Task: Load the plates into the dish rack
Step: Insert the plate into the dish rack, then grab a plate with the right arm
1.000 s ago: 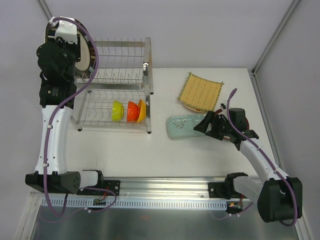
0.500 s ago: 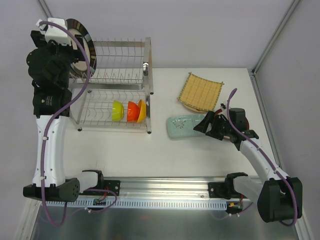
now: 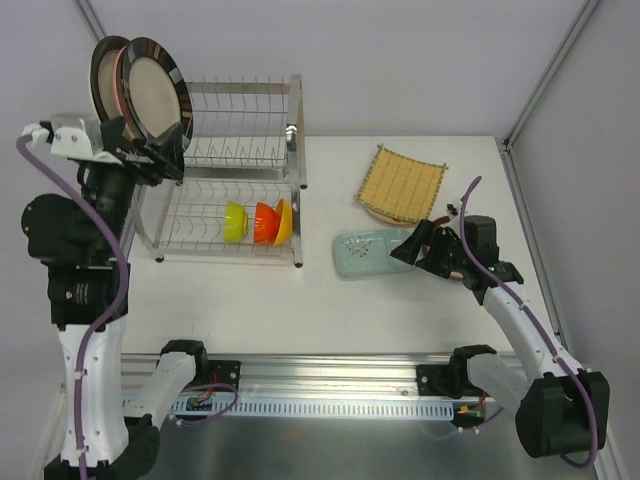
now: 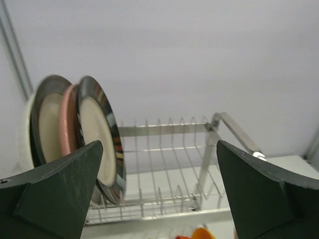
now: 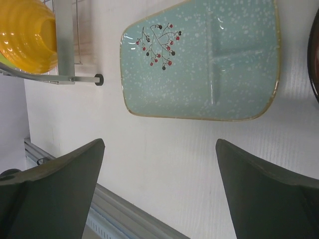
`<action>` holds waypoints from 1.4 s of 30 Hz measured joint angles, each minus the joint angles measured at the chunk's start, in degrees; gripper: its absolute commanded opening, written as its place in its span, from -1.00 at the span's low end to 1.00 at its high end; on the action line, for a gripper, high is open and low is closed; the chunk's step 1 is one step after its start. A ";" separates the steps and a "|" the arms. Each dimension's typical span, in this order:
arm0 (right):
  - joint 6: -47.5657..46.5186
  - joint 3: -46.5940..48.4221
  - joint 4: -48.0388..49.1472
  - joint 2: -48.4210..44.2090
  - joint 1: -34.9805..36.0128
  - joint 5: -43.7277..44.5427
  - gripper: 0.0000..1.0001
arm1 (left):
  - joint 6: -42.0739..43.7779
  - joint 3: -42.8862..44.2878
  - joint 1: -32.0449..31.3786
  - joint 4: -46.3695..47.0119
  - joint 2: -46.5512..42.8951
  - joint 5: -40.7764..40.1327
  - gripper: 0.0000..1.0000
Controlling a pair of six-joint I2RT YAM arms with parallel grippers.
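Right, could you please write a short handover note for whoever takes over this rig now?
Left gripper: open, empty, by the round plates.
Right gripper: open, empty, near the teal dish.
Done: the round plates stand upright at the left end of the dish rack upper tier.
Left: teal dish, yellow woven square and the plate under it, all on the table.

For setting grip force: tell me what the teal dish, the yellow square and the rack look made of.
Teal dish: likely glazed ceramic; glossy speckled surface, painted berry sprig.
Yellow square: seems woven straw or bamboo; matte grid texture.
Dish rack: shiny metal wire, probably steel; bright reflections.
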 measured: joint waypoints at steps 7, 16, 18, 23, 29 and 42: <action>-0.04 0.50 -1.55 -3.04 0.00 4.96 0.99 | -10.23 -16.61 0.00 0.26 -15.13 6.78 0.98; -0.02 0.50 -3.58 -3.96 0.00 13.31 0.99 | -18.51 -36.72 0.00 -3.39 -29.07 17.51 0.98; 0.02 0.50 -3.72 -3.85 0.00 14.38 0.98 | -19.96 -41.13 0.00 -3.91 -31.47 19.69 0.98; 0.68 0.48 -3.63 -2.23 0.00 16.76 0.94 | -21.81 -49.66 0.00 -6.23 -35.87 22.21 0.98; 2.80 0.48 -2.16 1.01 -0.46 18.62 0.89 | -22.08 -57.27 0.00 -6.84 -38.12 22.62 0.98; 12.35 2.51 7.82 13.18 -8.02 18.80 0.47 | -22.53 -59.63 0.00 -8.98 -39.87 19.12 0.98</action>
